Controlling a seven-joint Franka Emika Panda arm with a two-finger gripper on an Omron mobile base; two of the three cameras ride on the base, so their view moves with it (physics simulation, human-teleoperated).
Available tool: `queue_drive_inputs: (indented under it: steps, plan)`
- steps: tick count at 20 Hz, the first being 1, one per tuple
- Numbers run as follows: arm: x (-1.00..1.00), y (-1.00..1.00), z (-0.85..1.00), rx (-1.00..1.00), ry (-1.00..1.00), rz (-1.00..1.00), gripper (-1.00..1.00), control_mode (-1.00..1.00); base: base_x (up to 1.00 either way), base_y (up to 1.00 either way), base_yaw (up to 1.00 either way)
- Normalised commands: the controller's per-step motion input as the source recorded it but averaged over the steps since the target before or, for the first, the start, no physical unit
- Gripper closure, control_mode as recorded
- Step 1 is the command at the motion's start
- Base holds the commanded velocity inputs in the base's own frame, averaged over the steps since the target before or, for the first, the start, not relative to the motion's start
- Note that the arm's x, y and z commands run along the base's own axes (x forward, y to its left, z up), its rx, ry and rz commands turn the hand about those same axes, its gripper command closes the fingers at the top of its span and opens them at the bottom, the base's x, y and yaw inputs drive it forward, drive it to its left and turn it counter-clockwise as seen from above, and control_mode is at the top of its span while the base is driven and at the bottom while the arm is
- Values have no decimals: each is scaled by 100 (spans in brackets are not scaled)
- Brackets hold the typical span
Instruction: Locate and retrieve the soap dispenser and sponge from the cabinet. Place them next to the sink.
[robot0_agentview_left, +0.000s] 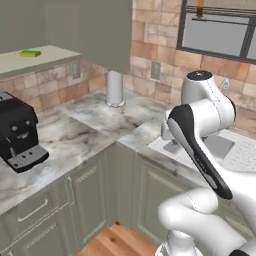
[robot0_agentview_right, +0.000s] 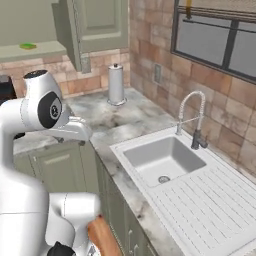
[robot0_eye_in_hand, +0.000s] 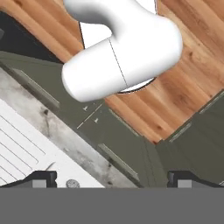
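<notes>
The end effector (robot0_eye_in_hand: 112, 179) hangs empty, fingers apart, in front of the counter; next it must reach the sponge (robot0_agentview_left: 30, 53) in the cabinet (robot0_agentview_left: 35, 61).

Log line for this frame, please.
sponge on open cabinet shelf | gripper open, empty, pointing at floor | sink empty
</notes>
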Motion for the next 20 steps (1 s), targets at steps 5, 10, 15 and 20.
queue_drive_inputs:
  steps: [5, 10, 15, 20]
  plan:
    - [0, 0, 0, 0, 0, 0, -100, 100, 0, 19, 48]
    - [0, 0, 0, 0, 0, 0, -100, 100, 1, 32, 44]
    - [0, 0, 0, 0, 0, 0, -100, 100, 26, 4, 44]
    - [0, 0, 0, 0, 0, 0, -100, 100, 25, 8, 45]
